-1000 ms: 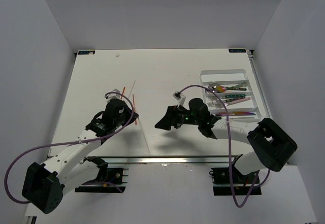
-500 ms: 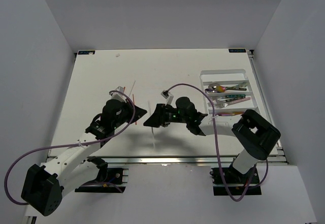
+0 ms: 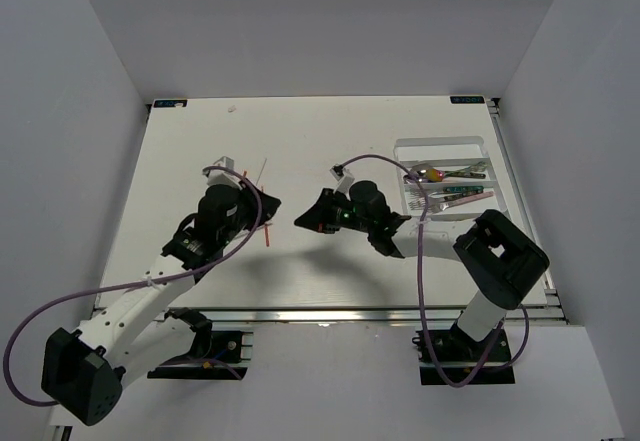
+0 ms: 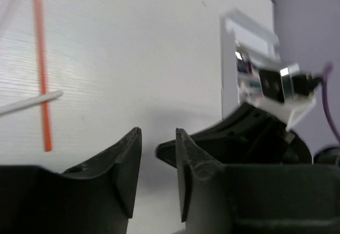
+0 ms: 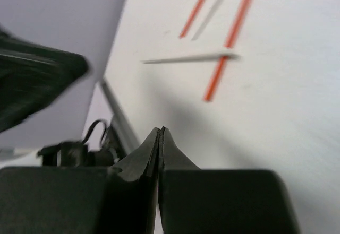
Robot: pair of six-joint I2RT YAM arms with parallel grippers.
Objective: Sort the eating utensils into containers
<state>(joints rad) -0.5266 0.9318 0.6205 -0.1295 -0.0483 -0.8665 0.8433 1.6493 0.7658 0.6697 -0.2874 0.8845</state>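
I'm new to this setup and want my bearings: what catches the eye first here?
Two black grippers nearly meet mid-table: the left gripper is slightly open and the right gripper is shut. Near the left one, a red-orange chopstick lies on the table, crossed by a white chopstick. On the table's right side, a white tray holds colourful cutlery.

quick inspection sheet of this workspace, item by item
surface: white table, flat
job's things: tray at right, holding cutlery; red and white chopsticks loose on the table by the left arm, one white crossing a red
clutter: nothing seen
grippers: left tool slightly open, empty; right tool shut, nothing seen in it
cables: purple cables looped along each arm
surroundings: plain pale walls
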